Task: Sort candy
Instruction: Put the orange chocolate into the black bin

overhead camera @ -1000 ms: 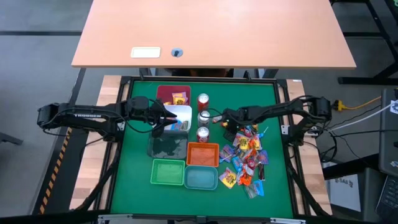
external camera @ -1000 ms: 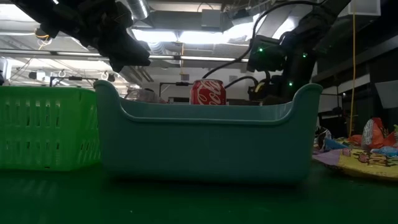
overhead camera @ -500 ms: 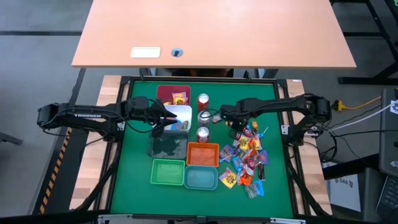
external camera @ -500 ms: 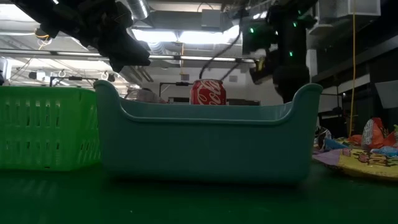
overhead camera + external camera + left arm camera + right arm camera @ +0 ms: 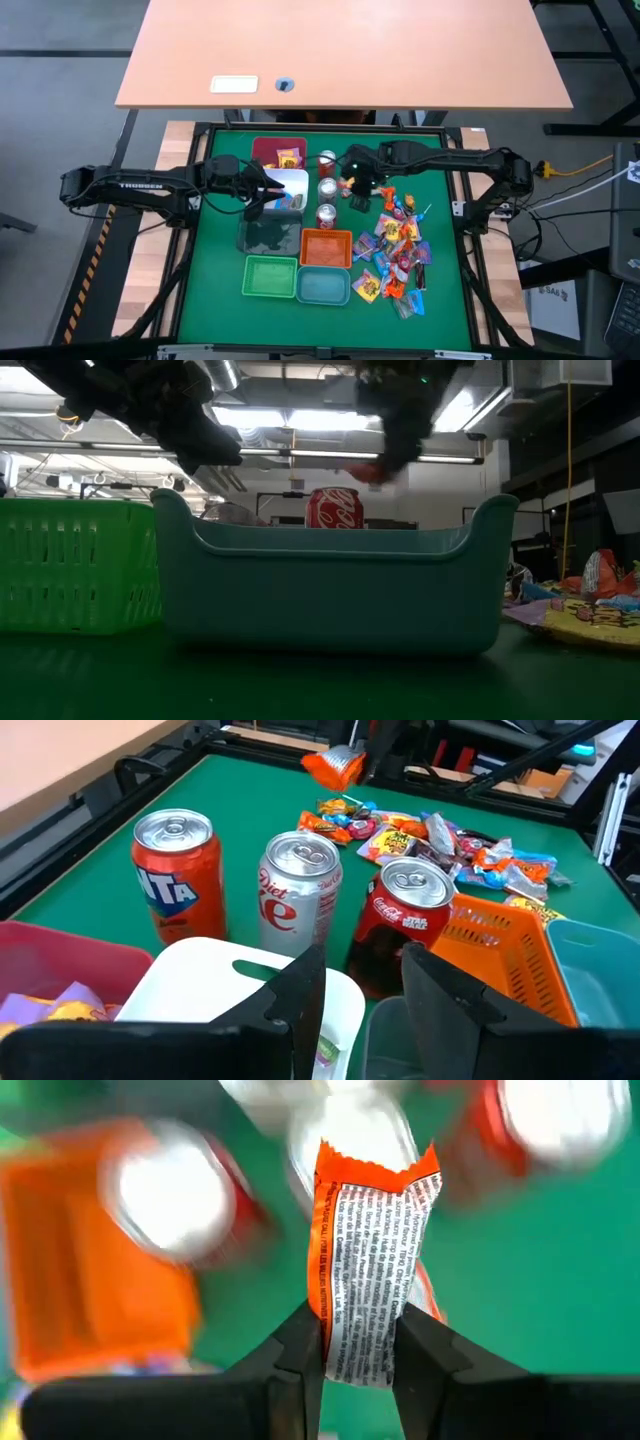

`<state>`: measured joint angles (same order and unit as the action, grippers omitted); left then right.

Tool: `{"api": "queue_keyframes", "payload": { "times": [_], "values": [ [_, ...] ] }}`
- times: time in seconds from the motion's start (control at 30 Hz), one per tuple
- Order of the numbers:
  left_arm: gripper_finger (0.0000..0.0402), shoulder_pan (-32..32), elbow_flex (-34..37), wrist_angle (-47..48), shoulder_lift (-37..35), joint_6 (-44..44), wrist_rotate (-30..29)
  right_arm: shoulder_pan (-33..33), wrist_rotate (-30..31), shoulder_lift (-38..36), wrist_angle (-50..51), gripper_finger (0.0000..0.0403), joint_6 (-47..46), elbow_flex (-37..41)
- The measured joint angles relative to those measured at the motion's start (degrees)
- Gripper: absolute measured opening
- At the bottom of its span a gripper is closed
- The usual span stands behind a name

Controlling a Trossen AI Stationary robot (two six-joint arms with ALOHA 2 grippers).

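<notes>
Right hand [image 5: 352, 1342] is clamping an orange-wrapped sweet [image 5: 368, 1270] between its fingers, gripping it low so most of the crinkly wrapper is standing clear above the fingertips; in the high view the hand is hanging at about 2 o'clock from the orange bin [image 5: 326, 247], just beside the three cans [image 5: 327, 187]. Left hand [image 5: 362, 982] is waiting over the white bin [image 5: 284, 187], at 9 o'clock from the cans, fingers standing apart and holding nothing.

Rest of the candy [image 5: 396, 252] is lying in a loose heap on the green counter [image 5: 215, 290], at 3 o'clock from the orange bin; a few pieces are already sitting in the dark red bin [image 5: 268, 149].

Risks, as judged: the grip is catching only the lower part of a slick foil wrapper, so the sweet could be slipping out on the way to a bin; the carry path is running close to the cans, and a low pass could be knocking one over into the bins; a release from height could be bouncing the light sweet off a bin rim.

Materials: wrapper is thin, crinkled, with serrated top edge and printed silver back; cans are smooth aluminium cylinders, one orange Fanta [image 5: 177, 870], one silver, one red Coca-Cola; green bin [image 5: 70, 565] is slotted plastic; teal bin [image 5: 330, 585] is smooth-walled with a dipped rim; counter is matte green felt-like mat.
</notes>
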<state>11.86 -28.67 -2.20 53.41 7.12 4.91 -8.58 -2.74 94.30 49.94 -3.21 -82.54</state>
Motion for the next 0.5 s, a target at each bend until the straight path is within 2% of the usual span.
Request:
{"api": "queue_keyframes", "payload": {
  "times": [0.1, 0.37, 0.5],
  "values": [
    [0.0124, 0.0, 0.0, 0.0, 0.0, -0.2, -1.1, 0.6, -5.1, 0.5, -9.1, 0.0092, 3.4, 0.0],
    [0.0124, 0.0, 0.0, -0.2, 0.0, -0.2, -1.4, 6.1, -6.0, 5.7, -27.8, 0.0092, 15.8, 0.0],
    [0.0124, 0.0, 0.0, -0.5, 0.0, -0.3, -1.5, 7.4, -10.7, 8.3, -33.3, 0.0092, 17.6, 0.0]
  ]
}}
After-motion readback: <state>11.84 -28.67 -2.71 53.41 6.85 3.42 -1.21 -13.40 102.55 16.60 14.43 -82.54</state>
